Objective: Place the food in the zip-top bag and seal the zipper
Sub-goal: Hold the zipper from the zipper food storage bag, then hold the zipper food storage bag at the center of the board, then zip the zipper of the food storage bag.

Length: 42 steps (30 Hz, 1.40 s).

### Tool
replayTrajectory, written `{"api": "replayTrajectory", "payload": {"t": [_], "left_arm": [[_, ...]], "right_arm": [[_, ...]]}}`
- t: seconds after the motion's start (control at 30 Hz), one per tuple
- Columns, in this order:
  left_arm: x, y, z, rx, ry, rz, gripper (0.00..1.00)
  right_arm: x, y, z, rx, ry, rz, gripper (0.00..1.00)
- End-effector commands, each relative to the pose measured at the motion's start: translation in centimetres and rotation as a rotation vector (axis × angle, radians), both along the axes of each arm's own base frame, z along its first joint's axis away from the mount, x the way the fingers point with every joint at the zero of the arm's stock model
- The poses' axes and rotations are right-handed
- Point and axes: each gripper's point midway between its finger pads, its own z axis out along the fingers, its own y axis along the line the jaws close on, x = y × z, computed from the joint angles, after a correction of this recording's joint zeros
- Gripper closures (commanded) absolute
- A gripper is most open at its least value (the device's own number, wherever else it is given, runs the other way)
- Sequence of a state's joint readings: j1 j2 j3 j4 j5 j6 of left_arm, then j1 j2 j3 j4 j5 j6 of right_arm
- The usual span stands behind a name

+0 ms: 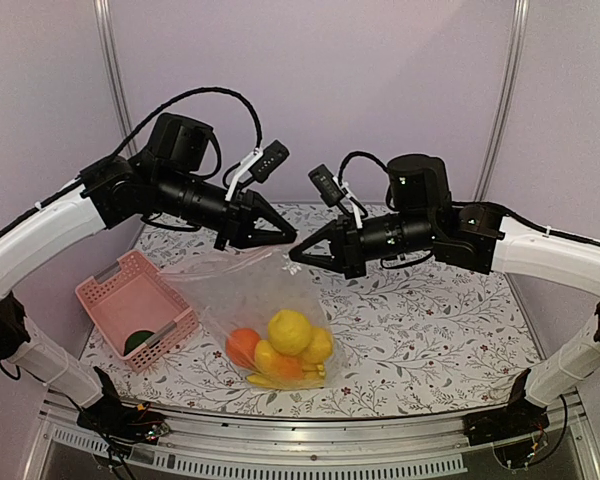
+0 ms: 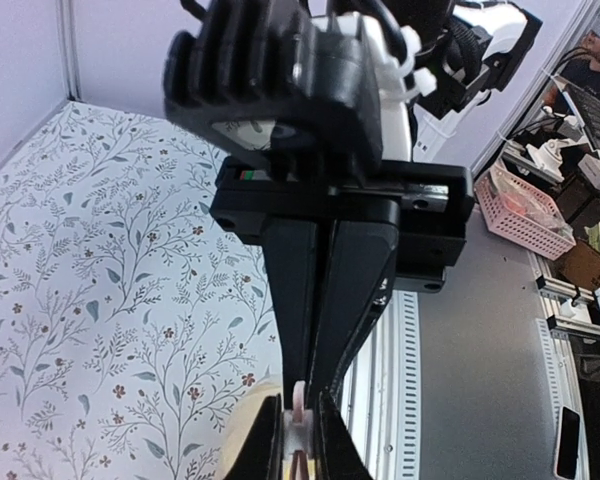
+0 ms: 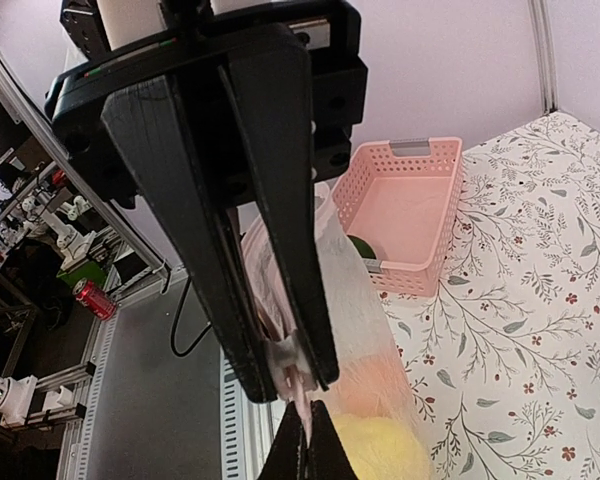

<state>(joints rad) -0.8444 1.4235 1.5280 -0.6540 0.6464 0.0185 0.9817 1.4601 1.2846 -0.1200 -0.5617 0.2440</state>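
**Top view, places given from the pink basket [image 1: 120, 295].**

- **In the basket:** a dark green piece [image 1: 138, 342] lies in the near corner.
- **Just right of the basket:** the zip-top bag [image 1: 235, 290] is lifted by its upper edge, and its lower end rests on the floral table [image 1: 430, 320].
- **Food in that lower end, right of the basket's near corner:** an orange [image 1: 243, 346], lemon-like pieces [image 1: 290, 330] and, nearest the arm bases, a banana [image 1: 268, 381]. All lie below both grippers and well apart from them.
- **Farther right of the basket and above it:**
  - The left gripper [image 1: 288, 239] has its jaws pressed nearly together on the bag's top edge.
  - The right gripper [image 1: 298, 256], tip to tip with the left one, is clamped on the same edge.
- **Right wrist view:** a pale strip, apparently the zipper [image 3: 292, 372], is pinched between the closed fingers [image 3: 230, 260], with clear film and yellow fruit hanging beneath. The basket lies beyond, to the right in this view.
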Motion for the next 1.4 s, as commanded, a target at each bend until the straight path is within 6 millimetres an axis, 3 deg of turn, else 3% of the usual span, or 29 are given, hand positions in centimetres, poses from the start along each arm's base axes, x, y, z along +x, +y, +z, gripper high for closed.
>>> {"api": "replayTrajectory", "payload": {"t": [0.0,0.13,0.77,1.37], "left_arm": [[-0.5,0.4,-0.7,0.021,0.013,0.0,0.96],[-0.5,0.7,-0.7,0.023,0.007,0.012,1.0],[0.4,2.6,-1.0,0.052,-0.002,0.074,1.0],[1.2,5.0,-1.4,0.085,-0.014,0.141,1.0]], "right_arm": [[-0.2,-0.2,1.1,0.019,-0.015,-0.009,1.0],[-0.1,-0.3,1.4,0.026,-0.023,-0.02,1.0],[0.8,-2.1,1.8,0.055,-0.037,-0.123,1.0],[5.2,-4.4,0.8,0.009,-0.04,-0.388,1.0]]}}
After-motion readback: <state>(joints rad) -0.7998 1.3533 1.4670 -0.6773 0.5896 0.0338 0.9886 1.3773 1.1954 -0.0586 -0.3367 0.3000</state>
